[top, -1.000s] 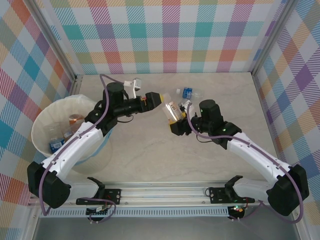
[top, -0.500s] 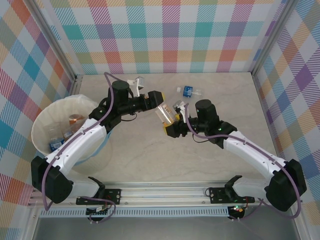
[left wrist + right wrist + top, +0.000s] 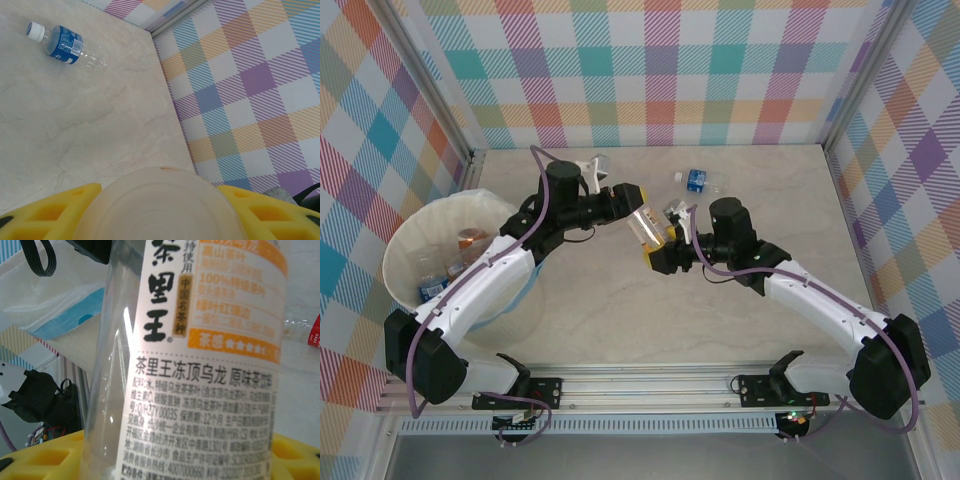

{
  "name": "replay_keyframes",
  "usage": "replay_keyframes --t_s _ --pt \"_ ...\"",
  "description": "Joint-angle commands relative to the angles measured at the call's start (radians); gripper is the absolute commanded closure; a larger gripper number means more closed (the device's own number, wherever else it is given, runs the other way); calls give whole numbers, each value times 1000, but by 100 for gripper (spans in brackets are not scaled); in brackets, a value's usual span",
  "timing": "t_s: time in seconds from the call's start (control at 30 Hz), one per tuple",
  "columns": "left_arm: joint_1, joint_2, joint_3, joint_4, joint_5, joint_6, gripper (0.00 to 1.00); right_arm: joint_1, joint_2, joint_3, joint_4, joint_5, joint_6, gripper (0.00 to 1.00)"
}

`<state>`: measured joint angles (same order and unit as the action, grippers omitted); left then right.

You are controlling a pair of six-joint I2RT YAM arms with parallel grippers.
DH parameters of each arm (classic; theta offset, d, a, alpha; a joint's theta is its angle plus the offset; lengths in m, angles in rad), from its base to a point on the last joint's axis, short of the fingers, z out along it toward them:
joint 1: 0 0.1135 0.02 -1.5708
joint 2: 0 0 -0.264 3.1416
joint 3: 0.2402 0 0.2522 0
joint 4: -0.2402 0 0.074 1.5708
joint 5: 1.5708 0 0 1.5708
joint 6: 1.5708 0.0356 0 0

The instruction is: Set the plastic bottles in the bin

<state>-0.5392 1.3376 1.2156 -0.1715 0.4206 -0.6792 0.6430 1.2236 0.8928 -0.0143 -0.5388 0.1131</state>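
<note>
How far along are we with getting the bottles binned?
Done: several bottles lie in the bin. In hand: an orange-label bottle sits between the left gripper and the right gripper, over the table, apparently a handover. Remaining: that bottle, plus the blue-label bottle and a red-label bottle lying on the far table.

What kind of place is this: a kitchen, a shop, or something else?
Probably a robot test cell, not a home: two arms bolted to a metal rail, checked walls around a table, and a bin of bottles.
</note>
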Motion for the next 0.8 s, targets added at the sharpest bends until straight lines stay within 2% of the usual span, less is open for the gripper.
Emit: replay_keyframes --t_s 0.0,0.13,0.2,0.33,0.5,0.63,0.77 --pt "-5 -36 7 33 0 32 71 9 -13 14 66 -45 2 20" --pt "1 -94 -1 -17 -86 74 77 8 -63 -16 66 68 -13 2" --pt "7 -125 3 -58 -120 93 100 9 -102 -36 70 148 -26 0" --pt "24 -186 16 -147 -163 127 100 9 -151 -65 53 398 -37 0" --pt "47 -280 51 -258 -246 190 100 6 -149 -88 29 810 49 0" --pt "63 -337 122 -375 -335 280 100 3 -124 -74 15 921 152 0" --pt "77 -381 218 -515 -557 339 100 0 -84 -69 60 960 163 0"
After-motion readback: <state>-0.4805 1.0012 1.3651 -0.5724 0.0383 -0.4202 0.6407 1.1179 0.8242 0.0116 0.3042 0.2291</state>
